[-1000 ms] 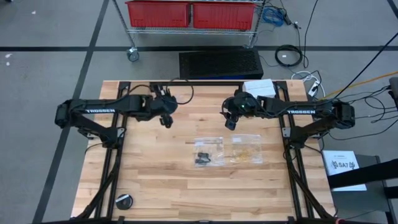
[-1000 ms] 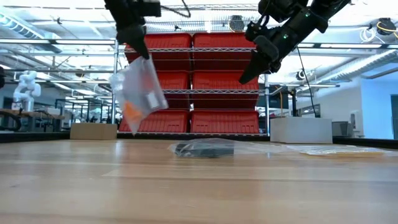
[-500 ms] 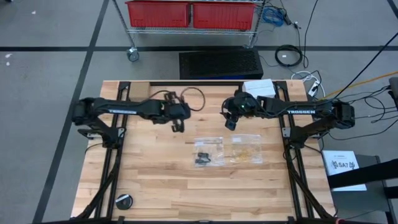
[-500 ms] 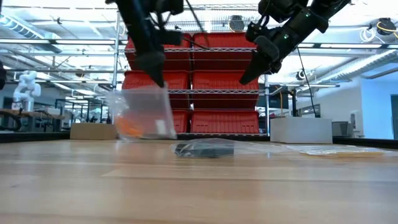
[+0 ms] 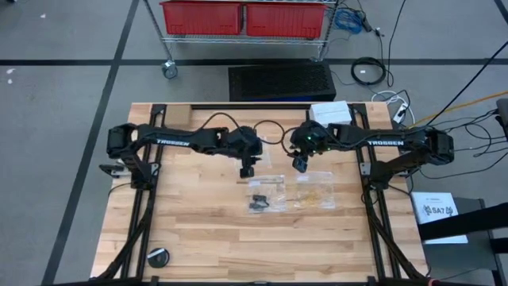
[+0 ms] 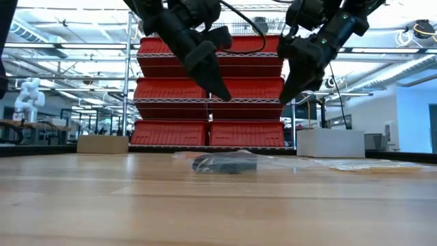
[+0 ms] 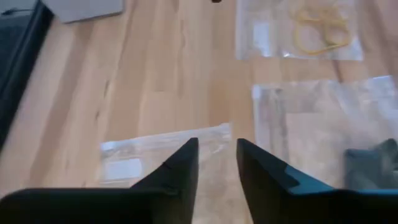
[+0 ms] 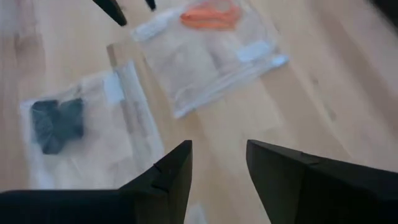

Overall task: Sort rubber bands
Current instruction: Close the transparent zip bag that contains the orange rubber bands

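Three clear bags lie flat on the wooden table. One holds orange rubber bands [image 8: 210, 15], one black rubber bands [image 5: 258, 200], and one pale yellow rubber bands [image 7: 320, 28]. The orange bands' bag [image 8: 205, 46] lies beyond the black bands' bag [image 5: 264, 193]. My left gripper [image 5: 248, 168] hangs open just above the orange bands' bag [image 7: 143, 158], touching nothing. My right gripper [image 5: 300, 164] hangs open above the far edge of the yellow bands' bag [image 5: 315, 189], with nothing between its fingers [image 8: 168, 174].
A round black object [image 5: 159, 257] sits near the table's near left corner. A white box sits at the far right, and loose black cable [image 5: 266, 131] loops along the far side between the arms. Bare wood spreads across the near half.
My left gripper has gone down and toward the table's right with the orange bands' bag hanging from it, tipping its fingers sideways. It has opened and let go. The bag, which hung upright above the table, now lies flat on the wood. My right gripper has turned slightly.
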Available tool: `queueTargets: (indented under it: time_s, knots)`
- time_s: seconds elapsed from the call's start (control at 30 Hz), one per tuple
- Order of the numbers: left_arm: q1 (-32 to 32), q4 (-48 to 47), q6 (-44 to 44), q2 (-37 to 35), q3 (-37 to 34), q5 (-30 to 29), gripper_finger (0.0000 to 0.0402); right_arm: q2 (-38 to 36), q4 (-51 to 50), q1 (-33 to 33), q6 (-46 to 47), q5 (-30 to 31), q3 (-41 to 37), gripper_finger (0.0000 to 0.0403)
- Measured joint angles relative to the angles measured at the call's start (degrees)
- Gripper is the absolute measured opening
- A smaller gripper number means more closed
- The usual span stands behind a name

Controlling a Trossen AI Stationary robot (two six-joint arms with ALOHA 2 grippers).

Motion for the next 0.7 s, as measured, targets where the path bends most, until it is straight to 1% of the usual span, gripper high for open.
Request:
queueTargets:
  time_s: [0.07,0.13,0.2,0.27,0.4,0.47,0.57,0.63,0.7]
  knots:
    - [0.9,0.3,0.0,0.0,0.0,0.3,0.0141,0.0,0.6,0.0,4.0,-1.7,0.0,0.0146]
    - [2.1,-0.3,0.0,-0.3,0.0,0.7,0.0151,0.4,1.8,0.5,9.8,-2.1,0.0,0.0146]
    - [3.8,0.1,0.1,-0.9,-0.1,4.0,0.0153,2.0,3.7,1.2,13.8,-1.9,0.0,0.0146]
    - [6.1,3.9,0.1,-1.4,-1.6,11.2,0.015,4.4,6.2,1.9,15.8,-1.1,0.0,0.0146]
    - [11.4,10.8,-3.3,-1.4,-6.0,30.2,0.0137,10.8,13.5,1.8,19.1,2.5,0.0,0.0146]
    - [13.5,14.9,-6.1,-1.4,-8.2,36.7,0.0133,14.0,17.3,1.2,19.3,3.7,0.0,0.0146]
    - [15.4,20.6,-9.2,-1.4,-11.5,43.2,0.0132,18.3,23.0,0.0,22.0,5.0,0.0,0.0146]
    - [16.2,23.8,-10.5,-1.4,-13.2,45.0,0.0132,21.1,25.8,-1.0,24.0,5.7,0.0,0.0146]
    - [17.0,27.7,-10.9,-1.5,-15.0,45.3,0.0132,23.6,28.8,-1.6,25.5,6.1,0.0,0.0146]
